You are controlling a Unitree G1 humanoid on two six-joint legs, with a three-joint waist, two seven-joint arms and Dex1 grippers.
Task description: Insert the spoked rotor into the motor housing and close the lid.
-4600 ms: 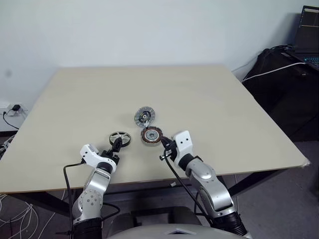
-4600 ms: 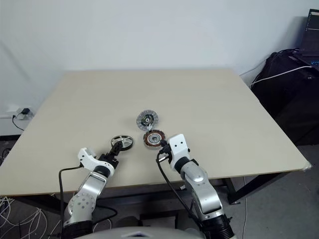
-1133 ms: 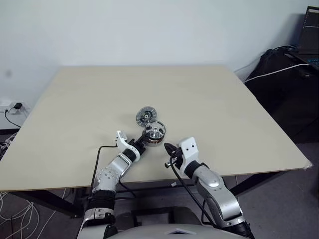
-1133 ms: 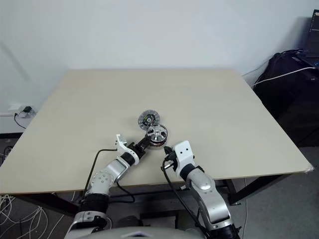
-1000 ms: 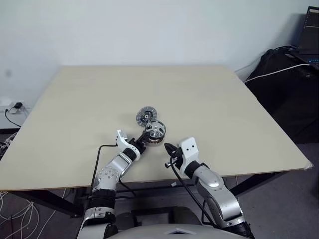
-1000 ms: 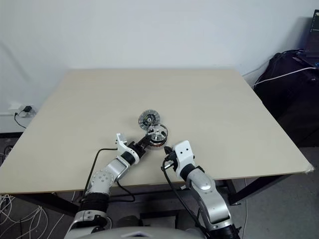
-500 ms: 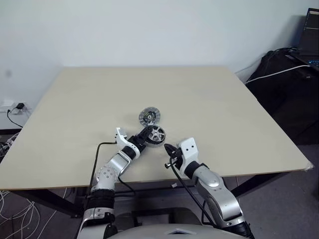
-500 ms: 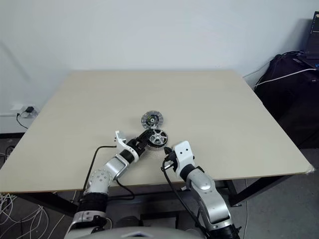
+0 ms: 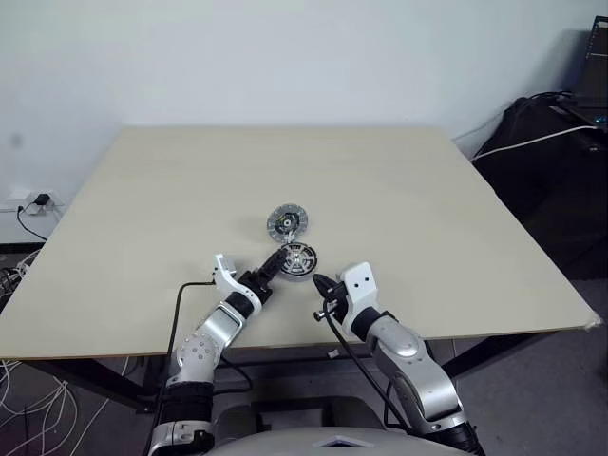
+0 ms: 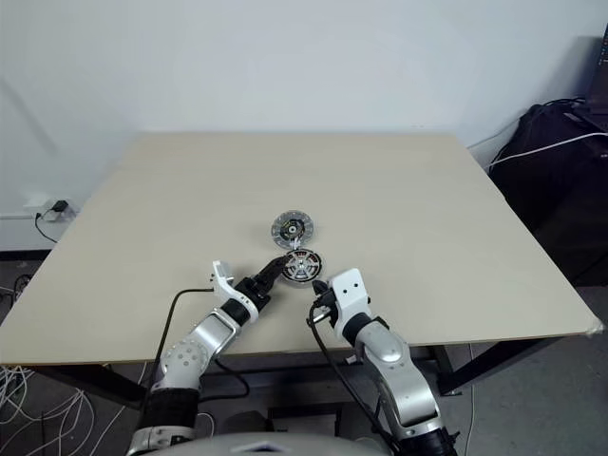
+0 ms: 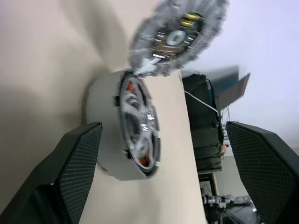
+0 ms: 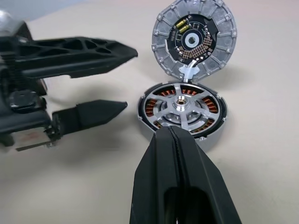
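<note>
in the left wrist view the lid (image 11: 180, 35) is blurred and cut off at 12 o'clock. the right gripper (image 12: 174, 135) hides the motor housing (image 12: 183, 111) rim at 6 o'clock in the right wrist view. the spoked rotor (image 9: 297, 256) is too small in the head views to count its spokes.

Both arms reach in from the bottom of the head views, forearms converging toward the lower centre of the frame. The left gripper (image 9: 269, 269) sits just left of centre, its two black fingers spread wide and pointing up and to the right, holding nothing. The right gripper (image 9: 317, 283) sits just right of it, lower in the frame, fingers pressed together into a single point aimed up and to the left, also empty.
</note>
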